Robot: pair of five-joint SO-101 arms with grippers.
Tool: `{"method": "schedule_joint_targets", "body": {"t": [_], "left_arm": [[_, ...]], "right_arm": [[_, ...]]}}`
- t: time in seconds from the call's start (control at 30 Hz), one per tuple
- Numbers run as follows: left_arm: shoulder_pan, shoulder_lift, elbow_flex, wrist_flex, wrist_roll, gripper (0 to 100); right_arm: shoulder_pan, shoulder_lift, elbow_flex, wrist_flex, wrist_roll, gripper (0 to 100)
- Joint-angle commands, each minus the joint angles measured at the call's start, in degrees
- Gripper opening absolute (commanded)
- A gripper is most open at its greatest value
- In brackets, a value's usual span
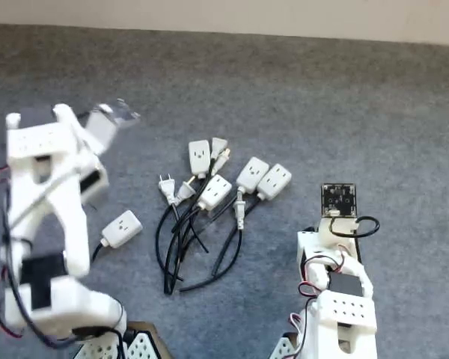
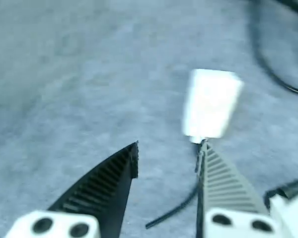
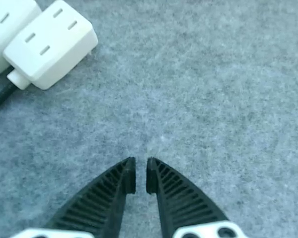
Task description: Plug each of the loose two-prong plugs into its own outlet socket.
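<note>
Where the loose ends lie: mid-table, a cluster of white sockets and plugs on black cords (image 1: pixel 181 258) that run bundled toward the near edge.
Left-hand plug (image 1: pixel 168 188): on the cluster's left side, free of any socket. Its long axis runs roughly near-to-far, with the prongs toward the far edge and a shade left.
Middle plug (image 1: pixel 240 209): lies flat, long axis near-to-far. From where I stand I cannot tell which end carries the prongs.
Far socket (image 1: pixel 200 158): slots up, long axis near-to-far. Two small plug ends (image 1: pixel 221 153) lie just beside it, too small to read.
Centre socket (image 1: pixel 215 192): slots up, long axis near-left to far-right.
Right-hand socket (image 1: pixel 275 182): slots up, touching its neighbour socket (image 1: pixel 252 174). Both are angled near-left to far-right, cord ends toward the near-left.
Lone socket (image 1: pixel 122 228): toward the left edge, well apart from the cluster. Slots up, with its cord leaving toward the near-left corner.
Left pincer (image 2: pixel 170 148): tips wide apart, gripping nothing. A blurred white block (image 2: pixel 211 104) sits just past one tip, its cord trailing back; I cannot tell which socket it is.
Right pincer (image 3: pixel 140 174): tips drawn together with only a sliver between, nothing held, pointing down at the bare grey cover near the right-hand socket.
</note>
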Motion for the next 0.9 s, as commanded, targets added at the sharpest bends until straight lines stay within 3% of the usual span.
{"method": "schedule_joint_targets", "body": {"t": [0.0,0.17,0.47,0.67,0.87], "left_arm": [[5.93,-16.04,14.37,-1.41,-0.88,21],[9.54,-26.33,29.93,-8.62,-0.97,21],[10.07,-26.59,42.33,-23.82,-0.88,26],[9.8,-16.04,41.54,-30.07,-0.79,26],[5.05,0.57,27.56,-30.59,-0.62,26]], "right_arm": [[-0.4,-1.01,-0.31,-1.01,0.7,5.5],[-0.4,-1.01,-0.31,-1.01,0.7,5.5],[-0.4,-1.01,-0.31,-1.01,0.7,5.5],[-0.4,-1.01,-0.31,-1.01,0.7,5.5],[-0.4,-1.01,-0.31,-1.01,0.7,5.5]]}}
